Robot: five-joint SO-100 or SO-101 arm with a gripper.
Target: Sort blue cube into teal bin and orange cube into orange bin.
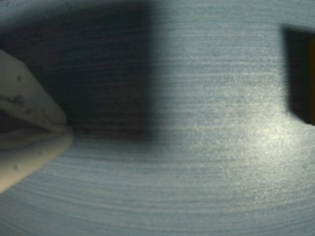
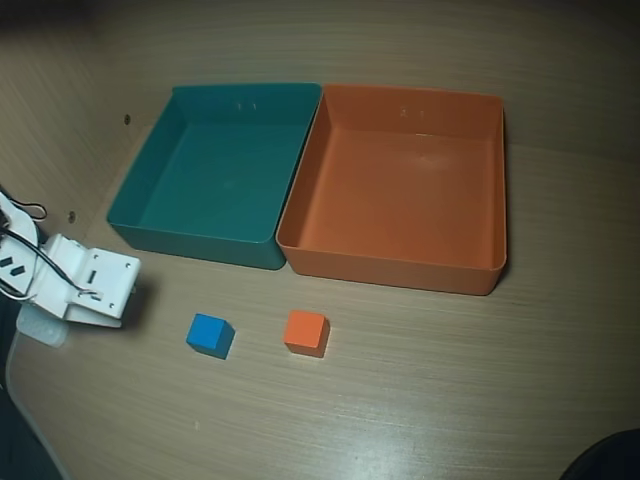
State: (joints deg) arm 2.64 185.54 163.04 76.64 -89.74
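In the overhead view the blue cube (image 2: 210,334) and the orange cube (image 2: 306,332) sit side by side on the wooden table, in front of the bins. The teal bin (image 2: 215,170) stands at the back left with the orange bin (image 2: 400,185) touching its right wall; both are empty. My arm's white wrist (image 2: 85,283) hangs low at the left edge, to the left of the blue cube and apart from it, and it covers the fingers. In the wrist view my gripper (image 1: 68,129) enters from the left, its pale fingertips meeting with nothing between them.
A dark blocky shape (image 1: 301,73) shows at the right edge of the wrist view; I cannot tell what it is. The table's rounded front-left edge (image 2: 20,390) runs close to the arm. Cables (image 2: 25,250) trail off the wrist.
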